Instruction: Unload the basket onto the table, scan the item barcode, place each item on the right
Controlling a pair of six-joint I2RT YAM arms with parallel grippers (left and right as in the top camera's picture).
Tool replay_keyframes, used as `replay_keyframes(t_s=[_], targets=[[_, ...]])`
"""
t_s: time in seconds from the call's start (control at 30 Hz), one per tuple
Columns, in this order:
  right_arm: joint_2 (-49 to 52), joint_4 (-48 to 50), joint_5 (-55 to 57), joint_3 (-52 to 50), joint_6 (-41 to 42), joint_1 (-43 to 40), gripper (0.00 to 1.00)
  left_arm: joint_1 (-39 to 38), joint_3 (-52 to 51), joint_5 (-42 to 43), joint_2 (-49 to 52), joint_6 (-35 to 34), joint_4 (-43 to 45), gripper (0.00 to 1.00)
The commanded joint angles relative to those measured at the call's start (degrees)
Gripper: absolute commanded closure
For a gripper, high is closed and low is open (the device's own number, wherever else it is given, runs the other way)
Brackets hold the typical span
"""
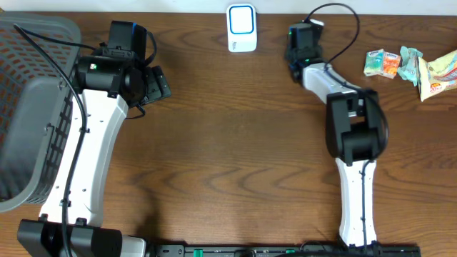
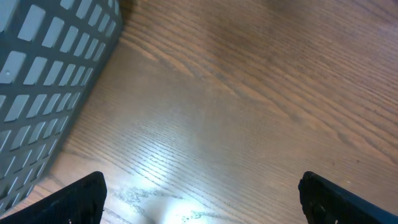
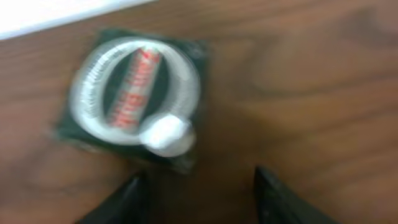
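Both arms were the same build tbh: the left arm (image 1: 93, 143) and right arm (image 1: 355, 203) had chunky white links with bulky black joint housings (image 1: 355, 132). Thin black cables (image 1: 356, 30) looped off the wrists. The left gripper (image 2: 202, 199) had blunt, matte black fingertips (image 2: 81, 199).

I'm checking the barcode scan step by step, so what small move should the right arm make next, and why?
Probably ease the right gripper forward and down over the dark packet. In the blurred wrist view it lies on the table just beyond the fingertips, with nothing between the jaws, so nothing is gripped yet to carry to the white scanner.
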Motion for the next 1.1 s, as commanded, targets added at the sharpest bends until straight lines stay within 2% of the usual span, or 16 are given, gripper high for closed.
replay_keyframes(t_s=[0.0, 0.1, 0.17, 0.23, 0.4, 0.5, 0.63, 0.87, 1.07], targets=[[-4.68, -5.99, -4.33, -1.01, -1.07, -3.3, 0.48, 0.09, 0.5, -0.52, 0.2, -0.72, -0.2, 0.02], [-8.09, -11.56, -5.79, -1.01, -1.07, -5.07, 0.49, 0.09, 0.5, -0.52, 0.2, -0.72, -0.2, 0.02], [-9.73, -11.63, -10.43, -1.01, -1.07, -5.81, 0.39, 0.09, 0.5, -0.52, 0.2, -0.72, -0.2, 0.02], [-9.94, -8.9, -15.17, -1.01, -1.07, -5.84, 0.2, 0.09, 0.5, -0.52, 0.2, -0.72, -0.2, 0.02], [-8.28, 1.31, -18.18, -1.01, -1.05, -2.84, 0.12, 0.09, 0.5, -0.52, 0.2, -0.72, -0.2, 0.02], [-5.9, 5.6, -11.98, -1.01, -0.07, -0.5, 0.05, 0.09, 0.5, -0.52, 0.2, -0.72, -0.2, 0.02], [-3.37, 9.11, -8.85, -1.01, 0.22, 0.55, 0.01, 0.09, 0.5, -0.52, 0.2, -0.72, -0.2, 0.02], [0.92, 11.06, -4.48, -1.01, 1.07, 0.09, 0.01, 0.09, 0.5, -0.52, 0.2, -0.72, -0.2, 0.02], [3.3, 12.13, -5.7, -1.01, 1.09, -1.01, 0.01, 0.09, 0.5, -0.52, 0.2, -0.72, -0.2, 0.02]])
